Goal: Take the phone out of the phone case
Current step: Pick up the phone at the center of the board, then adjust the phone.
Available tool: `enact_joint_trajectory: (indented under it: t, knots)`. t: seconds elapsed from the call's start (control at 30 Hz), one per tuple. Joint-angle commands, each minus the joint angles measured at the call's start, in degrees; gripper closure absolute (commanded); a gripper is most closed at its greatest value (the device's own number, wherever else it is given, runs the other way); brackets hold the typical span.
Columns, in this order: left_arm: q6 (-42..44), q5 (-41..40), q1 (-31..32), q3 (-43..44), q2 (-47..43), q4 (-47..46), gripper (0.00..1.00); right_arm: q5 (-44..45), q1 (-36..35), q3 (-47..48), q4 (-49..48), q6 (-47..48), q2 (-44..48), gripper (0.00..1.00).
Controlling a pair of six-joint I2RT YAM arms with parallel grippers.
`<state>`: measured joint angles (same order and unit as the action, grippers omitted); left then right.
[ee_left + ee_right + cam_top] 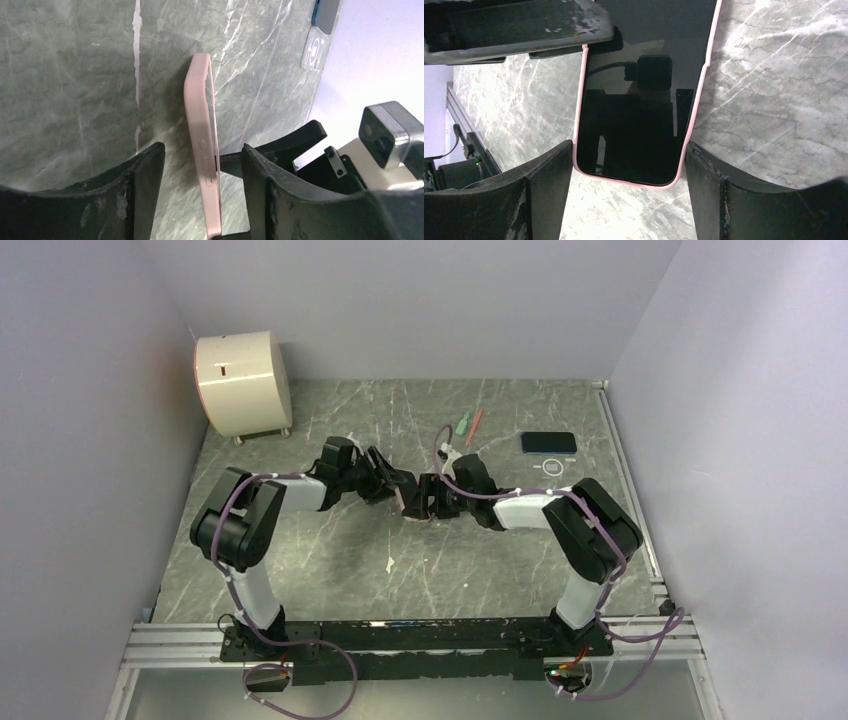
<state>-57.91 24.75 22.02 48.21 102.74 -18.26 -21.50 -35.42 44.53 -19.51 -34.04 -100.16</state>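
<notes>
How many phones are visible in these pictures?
2. One phone sits in the pink case at the middle of the table; a second phone lies flat at its far right. None seems hidden.

Plain pale walls (420, 300) are enclosing a grey-green marbled worktop (330, 570) on the left, far and right sides. Even light is falling across it. A cream rounded box (243, 383) is sitting in the far left corner, and a metal rail (170, 640) is running along the near edge.
</notes>
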Motion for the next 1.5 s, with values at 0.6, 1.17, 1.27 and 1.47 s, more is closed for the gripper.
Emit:
enact_joint_trajectory:
  t: [0.6,1.17,1.27,1.47]
  knots:
    - [3.0,4.4,-0.3,-4.6,-9.2,-12.5,0.98,3.4,-2.7,-1.3,-3.3,4.5,12.1,0.26]
    - [1.8,4.7,-8.9,-10.9,-36.1,-16.8,0.97,6.7,-2.7,-6.2,-7.2,13.3,35.7,0.01]
    - [-1.1,1.3,-8.9,-12.0,-39.4,-18.8,0.97,9.6,-2.6,-8.5,-11.9,12.0,37.2,0.02]
    - [-7.2,-5.8,-9.0,-14.0,-44.1,-21.3,0.97,7.6,-2.6,-7.7,-15.8,7.1,33.5,0.01]
